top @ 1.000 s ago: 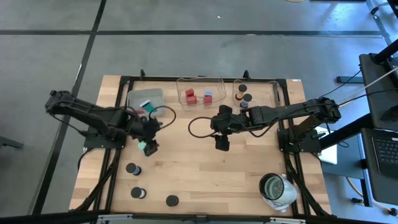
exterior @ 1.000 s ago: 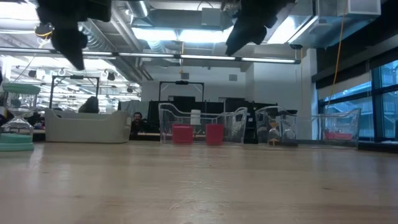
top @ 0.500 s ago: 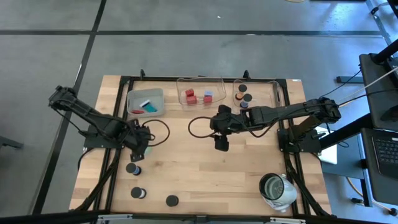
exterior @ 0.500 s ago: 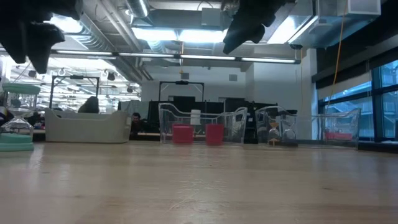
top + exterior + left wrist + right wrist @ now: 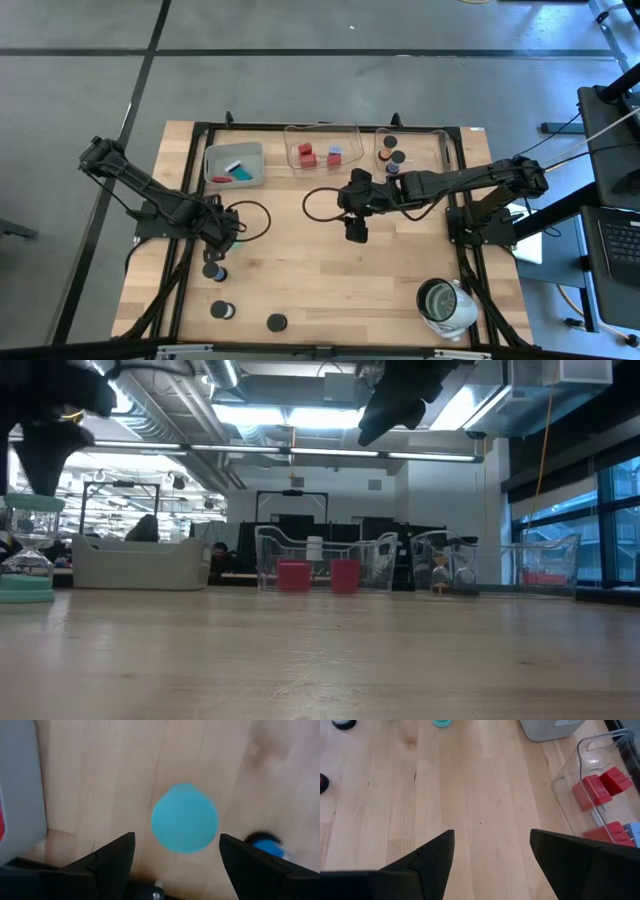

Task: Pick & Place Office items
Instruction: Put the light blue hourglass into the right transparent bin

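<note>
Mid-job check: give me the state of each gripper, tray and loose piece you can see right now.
Left gripper: open, above a teal disc, holding nothing.
Right gripper: open, empty, over bare table.
Grey tray: holds teal and red pieces.
Clear tray: holds red blocks.
Black caps: loose on the table.

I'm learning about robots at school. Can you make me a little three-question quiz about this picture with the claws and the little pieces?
1. True or false: the left claw is open, above a round teal piece.
2. Which tray holds the red blocks? A) the grey tray B) the clear tray in the middle C) none
3. Fill in: the right claw is holding ____.

Key: 1 true; 2 B; 3 nothing
</note>
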Motion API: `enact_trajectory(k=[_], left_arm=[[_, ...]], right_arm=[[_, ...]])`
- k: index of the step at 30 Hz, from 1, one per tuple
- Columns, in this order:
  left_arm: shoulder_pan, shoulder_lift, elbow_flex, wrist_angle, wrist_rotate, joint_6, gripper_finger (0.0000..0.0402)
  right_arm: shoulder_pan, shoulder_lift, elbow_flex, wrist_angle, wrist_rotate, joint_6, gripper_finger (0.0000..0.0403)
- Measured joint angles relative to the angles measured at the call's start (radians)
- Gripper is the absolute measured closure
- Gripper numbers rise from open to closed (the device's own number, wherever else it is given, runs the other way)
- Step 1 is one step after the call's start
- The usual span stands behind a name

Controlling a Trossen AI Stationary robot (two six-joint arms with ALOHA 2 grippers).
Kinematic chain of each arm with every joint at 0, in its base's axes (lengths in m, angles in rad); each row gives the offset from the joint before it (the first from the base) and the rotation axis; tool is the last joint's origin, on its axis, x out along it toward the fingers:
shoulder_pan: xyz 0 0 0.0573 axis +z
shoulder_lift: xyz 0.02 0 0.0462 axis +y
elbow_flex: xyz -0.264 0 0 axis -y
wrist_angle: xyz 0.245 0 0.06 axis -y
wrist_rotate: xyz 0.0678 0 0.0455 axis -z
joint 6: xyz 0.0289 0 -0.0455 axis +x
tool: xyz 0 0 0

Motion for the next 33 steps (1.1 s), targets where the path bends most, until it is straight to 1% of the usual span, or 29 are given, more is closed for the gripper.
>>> enact_trajectory(k=[4,11,15,21,26,33], left_arm=[[0.002,0.000,-0.039,0.027,0.021,-0.001,0.0115],[0.002,0.000,-0.043,0.099,0.005,0.024,0.0115],[0.002,0.000,-0.043,0.137,-0.026,0.058,0.0115],[0.002,0.000,-0.043,0.140,-0.061,0.060,0.0118],[0.002,0.000,-0.043,0.139,-0.047,0.053,0.0144],[0.002,0.000,-0.042,0.138,-0.045,0.051,0.0205]], right_arm=[[0.000,0.000,0.000,0.000,-0.002,-0.006,0.0140],[0.000,0.000,0.000,0.000,-0.005,-0.011,0.0140],[0.000,0.000,0.000,0.001,-0.005,0.001,0.0140],[0.000,0.000,0.000,0.001,-0.005,0.013,0.0140],[0.000,0.000,0.000,0.002,-0.005,0.014,0.0140],[0.000,0.000,0.000,0.002,-0.005,0.014,0.0140]])
